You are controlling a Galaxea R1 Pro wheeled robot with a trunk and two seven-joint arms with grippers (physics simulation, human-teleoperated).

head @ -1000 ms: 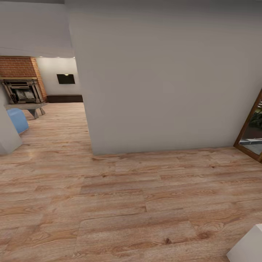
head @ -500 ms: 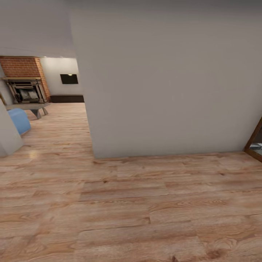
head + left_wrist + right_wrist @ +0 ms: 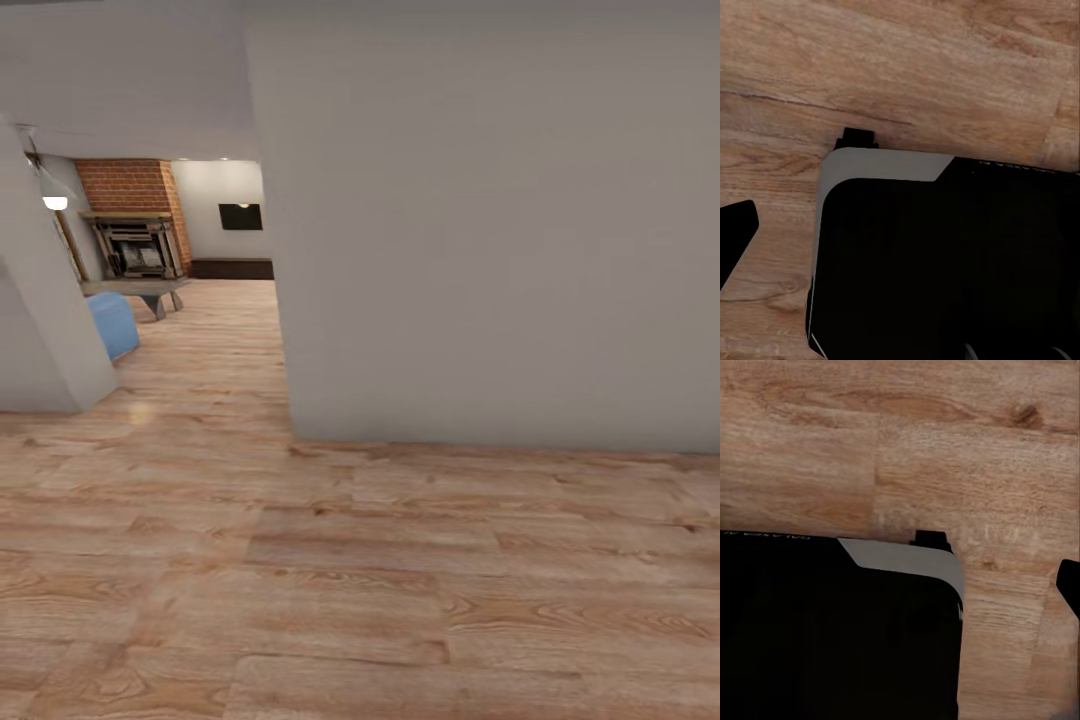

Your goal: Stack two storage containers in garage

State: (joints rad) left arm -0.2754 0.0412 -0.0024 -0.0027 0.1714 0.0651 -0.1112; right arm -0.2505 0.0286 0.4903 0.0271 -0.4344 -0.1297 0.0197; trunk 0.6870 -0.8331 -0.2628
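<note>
Head view first: a big pale grey wall (image 3: 480, 230) stands square across the path, its corner edge running down to the light wood plank floor (image 3: 360, 580), which spreads wide across the foreground. Off past that corner there's an opening, and through it a look into the living room (image 3: 215, 300): a brick fireplace (image 3: 135, 215) with a dark firebox, a low grey bench (image 3: 140, 292) in front of it, a blue sofa end (image 3: 115, 322) poking out from behind a second grey wall piece (image 3: 45, 310) at the near side, a small dark panel (image 3: 241, 216) on the far white wall and a long dark low cabinet (image 3: 232, 268) beneath it. No orange-red containers are anywhere to be seen, so their place relative to the jaws can't be given. Over to the left wrist view: the camera looks straight down at wood planks, with the robot's black base (image 3: 945, 262), pale grey at its edge, taking up much of the picture; a dark tapering piece (image 3: 735, 232) pokes in at the edge, but whether these jaws are apart or together, I can't tell. Right wrist view, much the same: planks below, the black base (image 3: 832, 630) with its grey corner, a dark sliver (image 3: 1069, 581) at the border, jaw state not readable here either.
</note>
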